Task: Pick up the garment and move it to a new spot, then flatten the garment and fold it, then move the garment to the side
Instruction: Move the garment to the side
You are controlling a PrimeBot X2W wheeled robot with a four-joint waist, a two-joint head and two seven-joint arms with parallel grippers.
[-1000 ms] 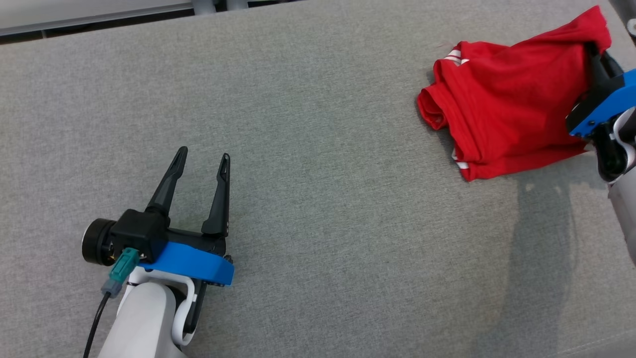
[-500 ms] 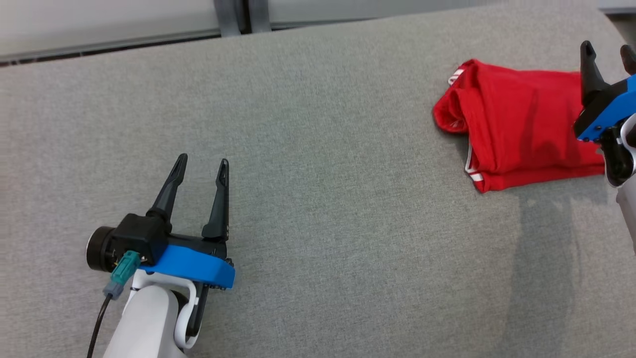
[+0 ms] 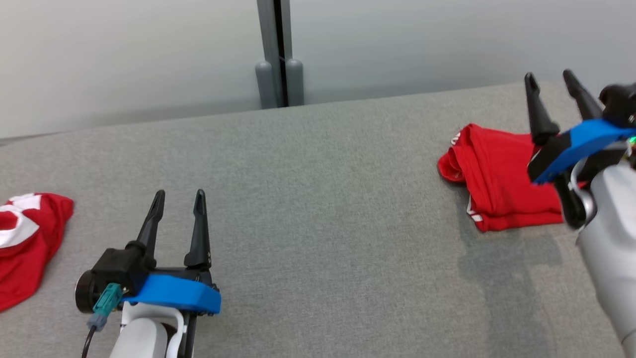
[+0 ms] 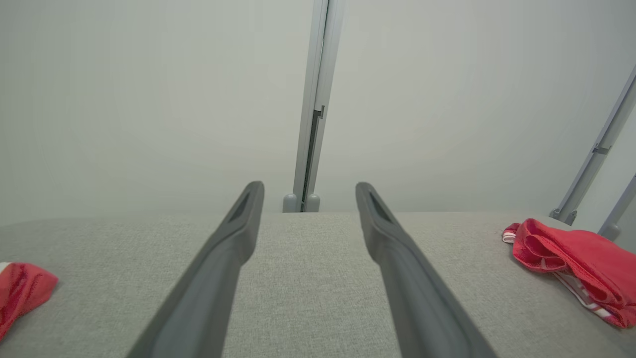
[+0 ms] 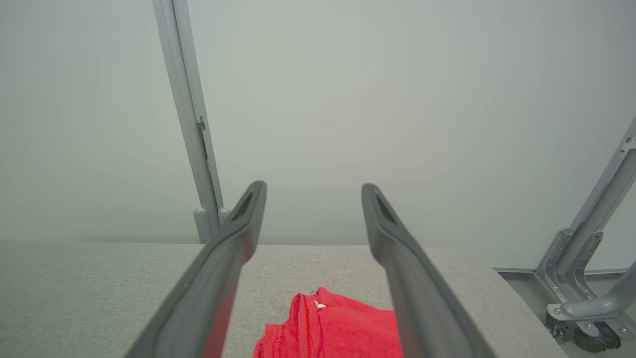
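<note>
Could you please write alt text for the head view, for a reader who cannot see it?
A folded red garment lies at the right of a grey fabric-covered table, with the open right gripper raised over it. The open left gripper is at the lower left, and a second red garment with white print lies at the left edge.

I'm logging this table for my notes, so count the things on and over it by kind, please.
Red garments: 2, the right garment folded, the left garment crumpled.
Tools: 2, the left tool and the right tool, both open and holding nothing.
Total: 4
</note>
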